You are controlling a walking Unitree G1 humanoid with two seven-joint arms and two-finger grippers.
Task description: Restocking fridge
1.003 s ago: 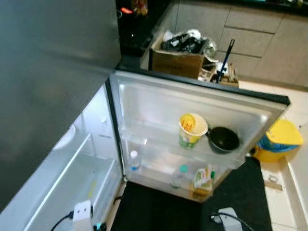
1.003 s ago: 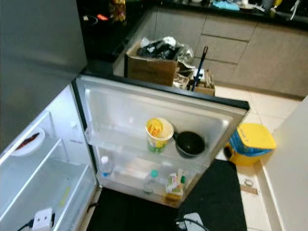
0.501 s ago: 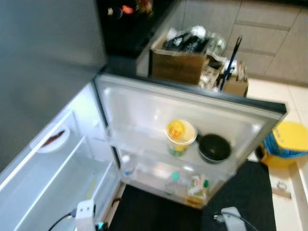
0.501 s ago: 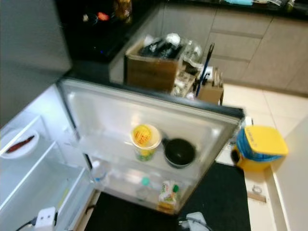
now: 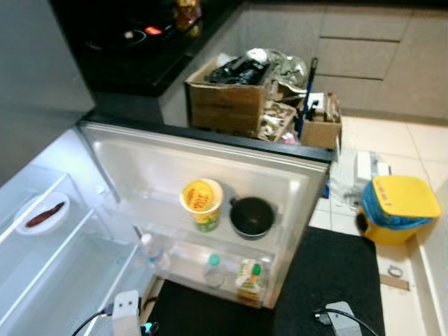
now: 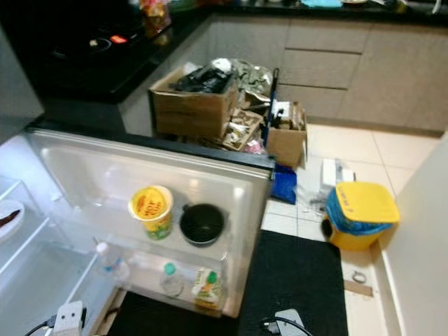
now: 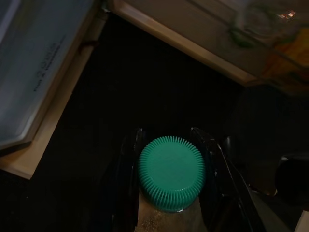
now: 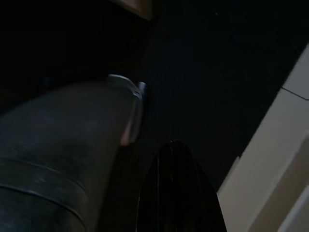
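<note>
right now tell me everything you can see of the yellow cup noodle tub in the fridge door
The yellow cup noodle tub stands upright on the upper shelf of the open white fridge door. Its round yellow lid with red print looks sealed; the side below shows green and yellow printing. It looks like paper or foam. A small black pan sits right beside it, close or touching. Clear bottles stand on the shelf below.

Door shelf [image 5: 210,234] carries yellow cup [image 5: 201,203], black pan [image 5: 252,215].
</note>
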